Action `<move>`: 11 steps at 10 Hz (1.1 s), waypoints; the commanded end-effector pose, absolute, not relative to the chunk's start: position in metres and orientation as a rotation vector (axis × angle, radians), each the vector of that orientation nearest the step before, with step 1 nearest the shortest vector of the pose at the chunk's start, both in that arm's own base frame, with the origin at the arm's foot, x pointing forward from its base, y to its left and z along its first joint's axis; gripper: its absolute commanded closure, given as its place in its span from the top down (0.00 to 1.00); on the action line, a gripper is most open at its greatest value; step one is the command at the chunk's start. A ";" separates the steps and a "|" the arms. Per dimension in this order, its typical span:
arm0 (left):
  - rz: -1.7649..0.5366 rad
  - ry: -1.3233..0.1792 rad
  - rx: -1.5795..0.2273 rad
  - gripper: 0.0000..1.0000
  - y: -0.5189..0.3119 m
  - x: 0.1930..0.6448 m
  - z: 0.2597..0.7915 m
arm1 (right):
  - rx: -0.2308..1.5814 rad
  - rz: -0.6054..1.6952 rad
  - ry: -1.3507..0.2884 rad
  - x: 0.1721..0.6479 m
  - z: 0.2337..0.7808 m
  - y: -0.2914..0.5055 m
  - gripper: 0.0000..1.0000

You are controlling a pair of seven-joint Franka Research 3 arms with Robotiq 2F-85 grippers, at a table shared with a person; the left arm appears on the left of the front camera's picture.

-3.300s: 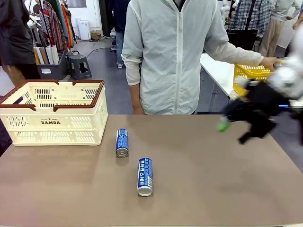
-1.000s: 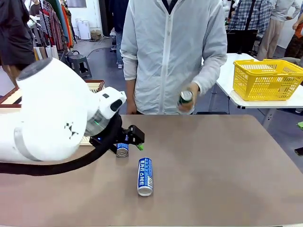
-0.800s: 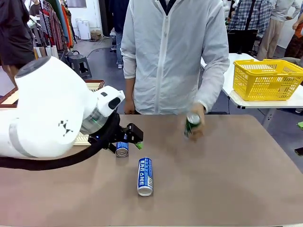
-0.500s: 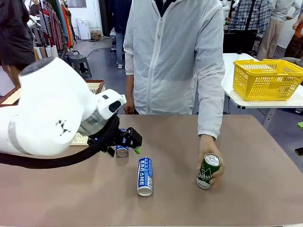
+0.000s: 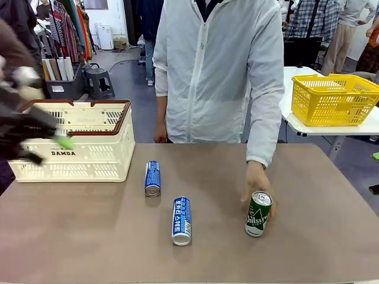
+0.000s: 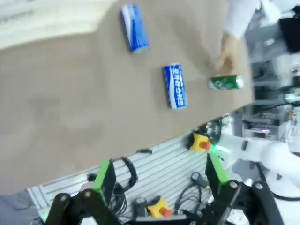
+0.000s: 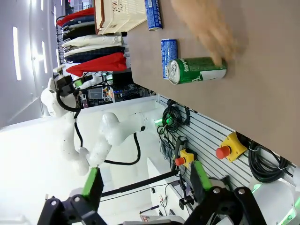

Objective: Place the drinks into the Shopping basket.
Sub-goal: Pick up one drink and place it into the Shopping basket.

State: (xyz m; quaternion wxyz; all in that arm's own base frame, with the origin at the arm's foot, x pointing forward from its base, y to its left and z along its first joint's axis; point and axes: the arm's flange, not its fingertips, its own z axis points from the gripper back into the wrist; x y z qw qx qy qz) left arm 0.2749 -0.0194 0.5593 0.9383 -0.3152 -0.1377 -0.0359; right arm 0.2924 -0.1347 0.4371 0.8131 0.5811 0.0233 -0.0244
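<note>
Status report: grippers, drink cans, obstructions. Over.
Open, empty: left gripper, right gripper. Two blue-and-white cans lying on brown table, outside cream slotted basket. Person's hand on green can.

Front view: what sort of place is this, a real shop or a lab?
Most likely a robot lab or demo hall dressed as a shop: hanging clothes at the back, a yellow basket on a neighbouring table, and emergency-stop buttons with cables on the rig's frame.
</note>
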 end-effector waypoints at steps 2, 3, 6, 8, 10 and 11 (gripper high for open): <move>0.056 -0.303 -0.646 1.00 0.072 0.203 0.477 | 1.242 -0.055 0.062 0.291 0.443 -0.135 1.00; 0.060 -0.291 -0.678 1.00 0.081 0.199 0.472 | 1.242 -0.055 0.062 0.291 0.443 -0.135 1.00; 0.069 -0.262 -0.638 1.00 0.023 0.230 0.472 | 1.242 -0.055 0.062 0.291 0.443 -0.135 1.00; 0.039 -0.231 -0.486 1.00 -0.069 0.266 0.477 | 1.242 -0.055 0.062 0.291 0.443 -0.135 1.00; -0.021 -0.246 -0.325 1.00 -0.180 0.296 0.474 | 1.242 -0.055 0.062 0.291 0.443 -0.135 1.00; -0.088 -0.246 -0.289 1.00 -0.229 0.305 0.466 | 1.242 -0.055 0.062 0.291 0.443 -0.135 1.00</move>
